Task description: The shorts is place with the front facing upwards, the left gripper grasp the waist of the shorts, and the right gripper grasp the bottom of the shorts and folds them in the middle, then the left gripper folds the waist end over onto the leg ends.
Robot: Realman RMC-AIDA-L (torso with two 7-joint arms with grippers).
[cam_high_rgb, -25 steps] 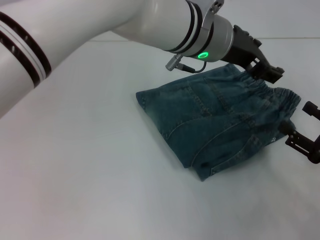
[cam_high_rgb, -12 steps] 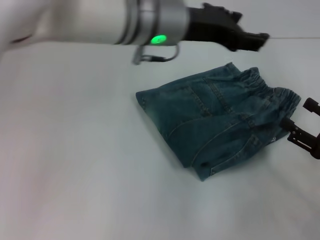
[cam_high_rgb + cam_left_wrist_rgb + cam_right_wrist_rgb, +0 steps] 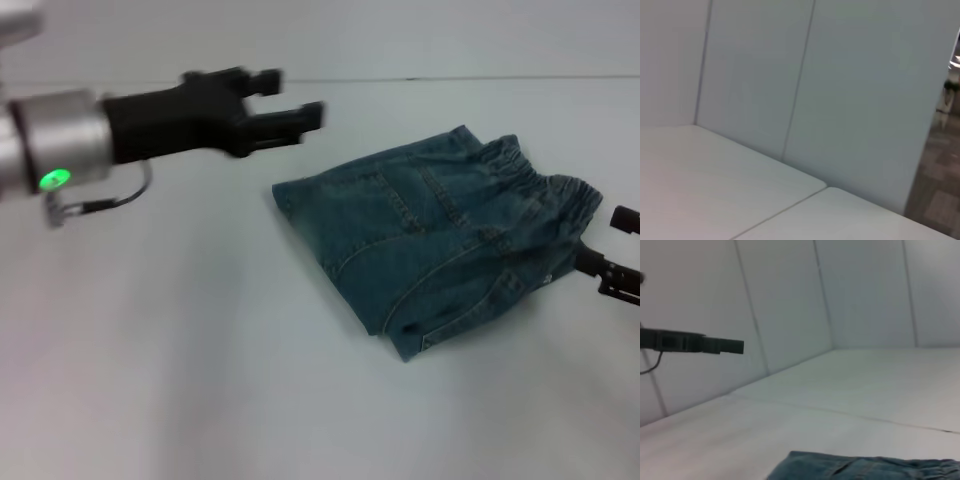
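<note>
The blue-green denim shorts point(image 3: 430, 250) lie folded in a compact stack on the white table, right of centre. Their ruffled waist point(image 3: 545, 190) sits on top at the far right end. I cannot pick out the leg ends among the folded layers. My left gripper point(image 3: 288, 98) hovers well to the left of the shorts, high over the table, open and empty. It also shows far off in the right wrist view as the left gripper point(image 3: 715, 345). My right gripper point(image 3: 615, 255) stands open at the right edge, just beside the waist, holding nothing. The shorts' edge point(image 3: 865, 467) shows low in that wrist view.
The white table point(image 3: 200, 380) stretches wide to the left and front of the shorts. Pale wall panels point(image 3: 790, 75) stand behind it. A table seam point(image 3: 780, 210) runs across the left wrist view.
My left arm has swung away from the waist end, up and far to the left across the table, empty. The shorts stay folded and still. The right gripper has barely shifted.
</note>
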